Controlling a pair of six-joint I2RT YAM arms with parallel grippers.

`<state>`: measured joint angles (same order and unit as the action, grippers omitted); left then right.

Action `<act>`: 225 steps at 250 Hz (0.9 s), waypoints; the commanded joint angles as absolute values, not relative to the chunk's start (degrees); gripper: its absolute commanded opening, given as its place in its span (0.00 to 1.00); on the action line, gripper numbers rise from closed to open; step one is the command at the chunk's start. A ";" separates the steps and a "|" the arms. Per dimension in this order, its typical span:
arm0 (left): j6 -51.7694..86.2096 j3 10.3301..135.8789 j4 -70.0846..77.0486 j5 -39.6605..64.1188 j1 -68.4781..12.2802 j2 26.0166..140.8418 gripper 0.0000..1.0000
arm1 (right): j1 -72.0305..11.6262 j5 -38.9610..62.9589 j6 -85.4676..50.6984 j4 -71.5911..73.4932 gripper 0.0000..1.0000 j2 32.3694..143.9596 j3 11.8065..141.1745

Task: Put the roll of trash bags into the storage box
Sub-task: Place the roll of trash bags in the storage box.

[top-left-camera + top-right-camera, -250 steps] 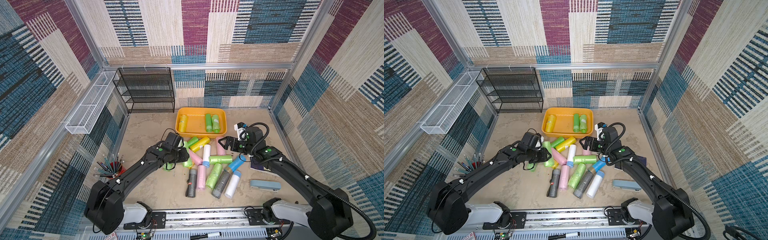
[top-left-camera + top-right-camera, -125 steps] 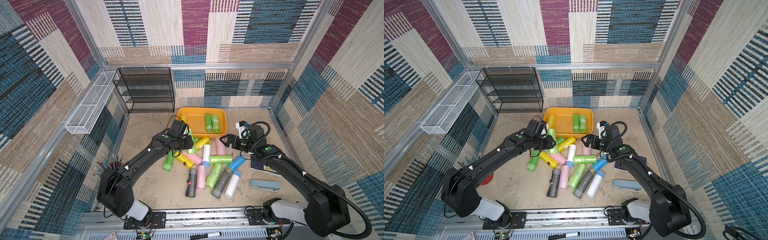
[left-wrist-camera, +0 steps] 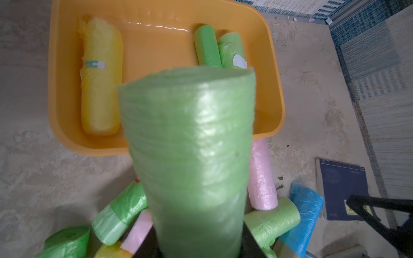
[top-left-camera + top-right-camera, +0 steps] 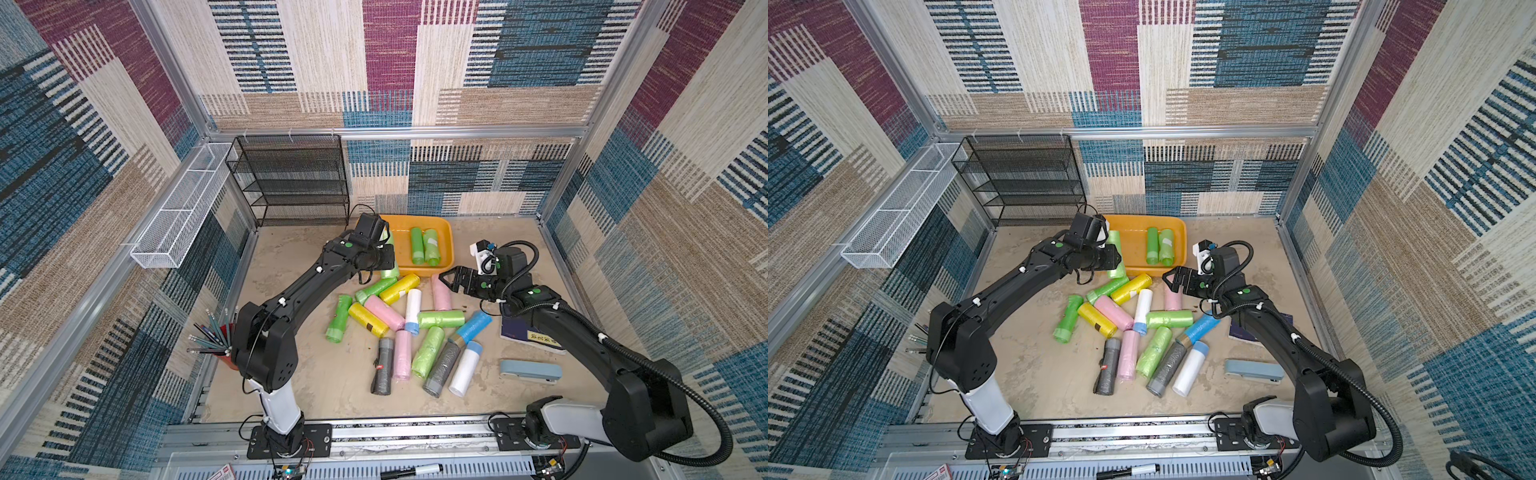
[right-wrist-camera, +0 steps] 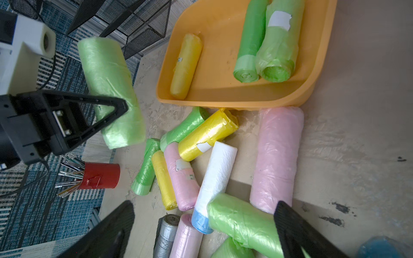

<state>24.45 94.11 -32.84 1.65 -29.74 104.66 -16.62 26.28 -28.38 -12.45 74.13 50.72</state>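
Left claw (image 4: 384,261) – nearly closed on pale-green, crinkled roll of trash bags (image 3: 190,145), above orange storage box (image 3: 156,44) rim; right claw (image 4: 448,283) – spread wide, empty.

We identify this place as a robotics laboratory test cell, not a lived-in room. The mottled work surface (image 4: 316,374) is boxed in by aluminium profile rails (image 4: 415,133) carrying patterned woven wall panels (image 4: 390,50). Two black robot arms, the left arm (image 4: 307,286) and the right arm (image 4: 582,328), are bolted to a slotted base rail (image 4: 415,432) at the front edge, with exposed wiring (image 4: 291,461) at one mount. We note staged props: a black mesh shelf rack (image 4: 291,183), a white wire basket (image 4: 178,220), a red pencil cup (image 5: 100,176), a stapler (image 4: 530,371) and loose trash-bag rolls (image 4: 384,312).
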 commanded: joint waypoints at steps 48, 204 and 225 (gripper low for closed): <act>14.95 108.23 -38.01 -1.46 -27.96 116.05 0.37 | -16.26 25.66 -25.52 -11.66 0.99 74.16 51.14; 8.62 129.81 -43.30 -9.53 -24.59 136.45 0.36 | -15.87 20.04 -21.92 -18.35 0.99 82.62 60.72; 8.87 131.26 -43.28 -9.76 -24.34 138.30 0.36 | -15.82 20.03 -21.89 -18.89 0.99 84.06 62.05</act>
